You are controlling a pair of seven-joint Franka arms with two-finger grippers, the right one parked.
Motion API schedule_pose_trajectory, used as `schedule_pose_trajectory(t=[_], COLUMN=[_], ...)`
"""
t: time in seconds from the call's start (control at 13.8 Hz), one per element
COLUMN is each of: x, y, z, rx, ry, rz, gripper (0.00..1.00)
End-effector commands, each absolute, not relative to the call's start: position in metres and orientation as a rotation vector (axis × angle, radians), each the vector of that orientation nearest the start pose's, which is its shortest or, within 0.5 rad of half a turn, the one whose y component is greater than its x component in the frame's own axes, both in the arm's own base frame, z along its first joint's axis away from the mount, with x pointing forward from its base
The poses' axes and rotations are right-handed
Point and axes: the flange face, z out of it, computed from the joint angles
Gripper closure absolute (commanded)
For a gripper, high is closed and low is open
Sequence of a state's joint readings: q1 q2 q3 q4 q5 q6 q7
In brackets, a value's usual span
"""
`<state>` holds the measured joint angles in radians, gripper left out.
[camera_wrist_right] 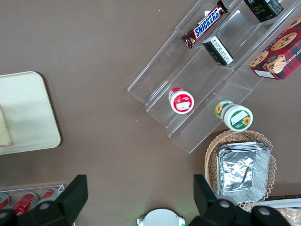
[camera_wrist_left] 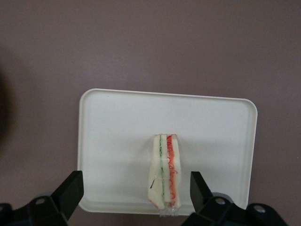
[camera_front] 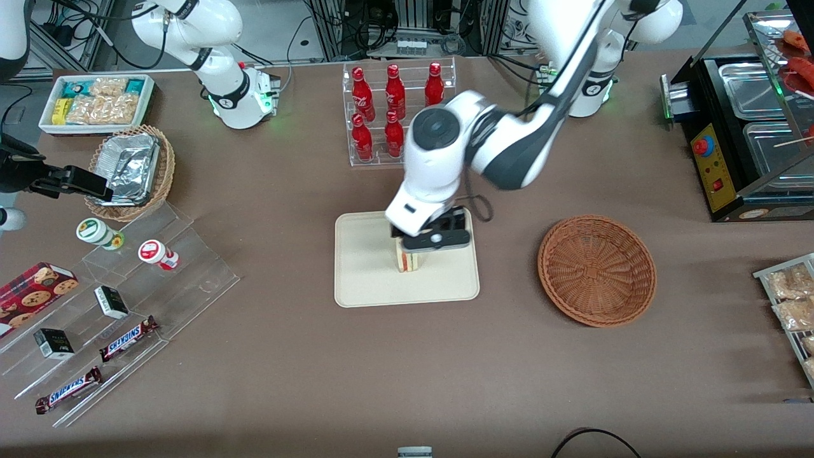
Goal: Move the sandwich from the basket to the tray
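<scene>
The small triangular clear-wrapped sandwich (camera_front: 408,261) with red and green filling is seen standing on edge on the flat cream-beige rectangular plastic tray (camera_front: 362,267), near the tray's middle. The left arm's hand (camera_wrist_left: 134,193) is moving high above it, its fingers (camera_wrist_left: 70,190) spread apart and clear of the bread on both sides. The round reddish-brown woven wicker basket (camera_front: 596,270) is found empty, lying on the brown table (camera_front: 286,356) well apart from the tray, toward the working arm's end. Bare tray surface is left all around the sandwich.
</scene>
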<state>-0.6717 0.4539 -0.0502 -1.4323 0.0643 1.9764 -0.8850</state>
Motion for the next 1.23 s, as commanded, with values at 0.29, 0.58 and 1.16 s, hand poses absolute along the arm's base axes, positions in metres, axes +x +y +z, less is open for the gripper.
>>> schedule_pose_trajectory(t=[0.29,0.58,1.16], x=[0.539,0.532,0.545], y=[-0.283,-0.199,-0.094], z=[0.572,0.6,0.616], rx=[-3.09,-3.1,-3.142], ry=[-0.295,-0.184,-0.017], rz=[-0.026,0.006,0.052], gripper=[0.0,0.0,0.01])
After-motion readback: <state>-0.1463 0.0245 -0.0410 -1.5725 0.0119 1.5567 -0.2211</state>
